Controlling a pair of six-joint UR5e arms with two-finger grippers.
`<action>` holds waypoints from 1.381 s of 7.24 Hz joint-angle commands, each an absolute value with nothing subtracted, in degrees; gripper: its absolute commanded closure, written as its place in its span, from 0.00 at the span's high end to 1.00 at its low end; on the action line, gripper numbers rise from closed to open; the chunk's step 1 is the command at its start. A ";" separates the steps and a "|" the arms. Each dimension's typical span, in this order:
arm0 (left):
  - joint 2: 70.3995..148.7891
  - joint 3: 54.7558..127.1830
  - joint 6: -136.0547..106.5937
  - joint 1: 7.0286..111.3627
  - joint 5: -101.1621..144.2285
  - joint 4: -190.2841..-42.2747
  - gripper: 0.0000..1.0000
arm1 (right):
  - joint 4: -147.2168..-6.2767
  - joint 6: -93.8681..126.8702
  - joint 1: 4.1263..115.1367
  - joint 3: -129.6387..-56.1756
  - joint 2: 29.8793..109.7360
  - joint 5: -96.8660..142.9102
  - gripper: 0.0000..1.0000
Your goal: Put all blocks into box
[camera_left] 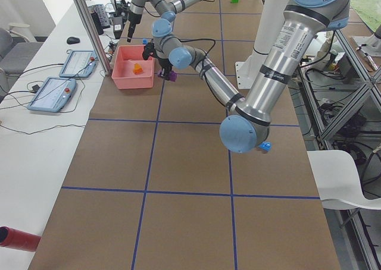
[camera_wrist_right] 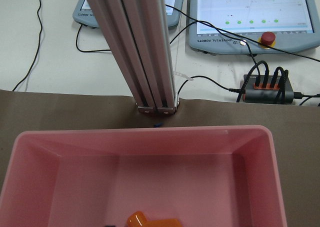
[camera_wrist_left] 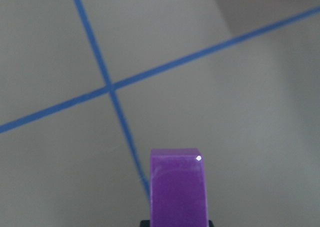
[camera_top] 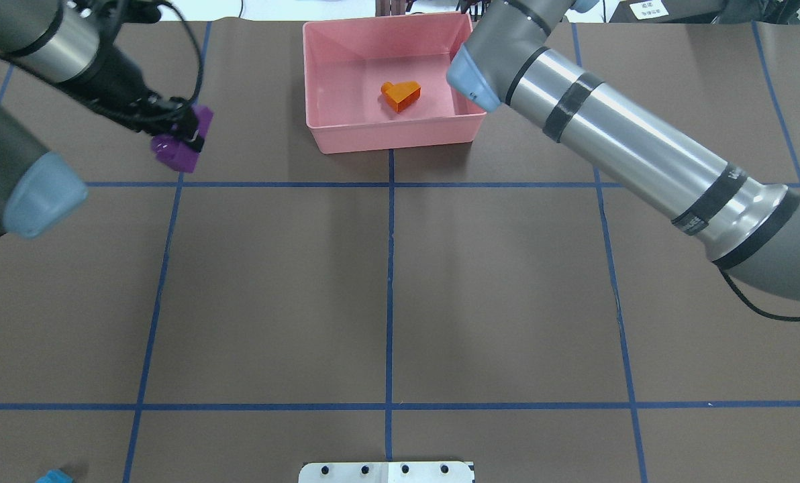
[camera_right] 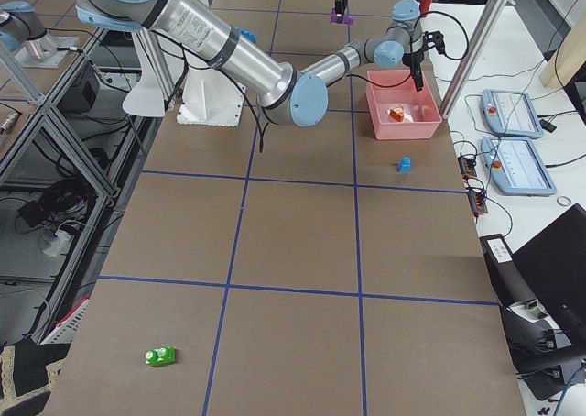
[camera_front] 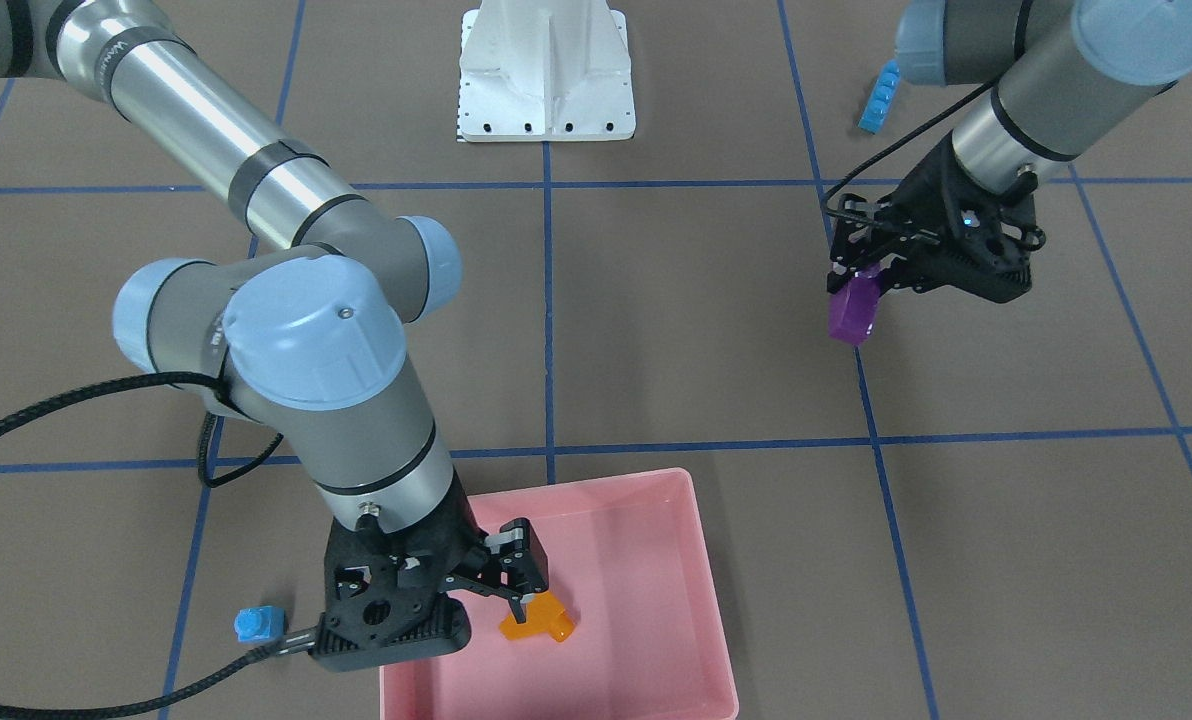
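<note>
1. Left gripper [camera_front: 864, 284] holds the purple bar [camera_front: 852, 312] aloft, well apart from the pink box [camera_front: 646, 590].
2. Right gripper [camera_front: 518, 592], jaws apart, hovers above the boxed orange block [camera_front: 538, 622].
3. Likely next: carry bar over box.

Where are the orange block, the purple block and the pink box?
orange block [camera_top: 401, 96]: overhead exterior view, on its sloped top face.
purple block [camera_front: 853, 315]: exterior front-facing view, middle of its side face.
pink box [camera_top: 400, 133]: overhead exterior view, on its near outer wall.
</note>
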State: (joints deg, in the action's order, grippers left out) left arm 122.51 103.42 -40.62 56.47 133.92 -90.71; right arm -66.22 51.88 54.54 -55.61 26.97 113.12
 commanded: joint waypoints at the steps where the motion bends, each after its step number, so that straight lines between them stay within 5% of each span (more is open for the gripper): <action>1: 140.11 86.75 -47.71 54.50 133.51 -92.35 0.00 | -78.86 33.00 58.61 -62.19 31.61 118.39 1.00; 5: 152.79 58.26 -55.02 54.58 123.24 -117.93 0.00 | -66.42 27.15 59.68 -63.28 43.64 118.22 1.00; 8: 156.95 47.41 -55.46 52.83 114.90 -125.57 0.00 | -63.02 31.26 57.15 -62.76 46.85 116.73 1.00; 10: 157.41 46.76 -55.46 51.25 111.03 -125.86 0.00 | -62.93 33.66 54.58 -59.96 46.15 113.38 0.99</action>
State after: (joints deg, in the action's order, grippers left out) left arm 156.95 47.66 -55.43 52.21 113.66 -125.28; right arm -63.04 32.23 55.86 -61.68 46.55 114.81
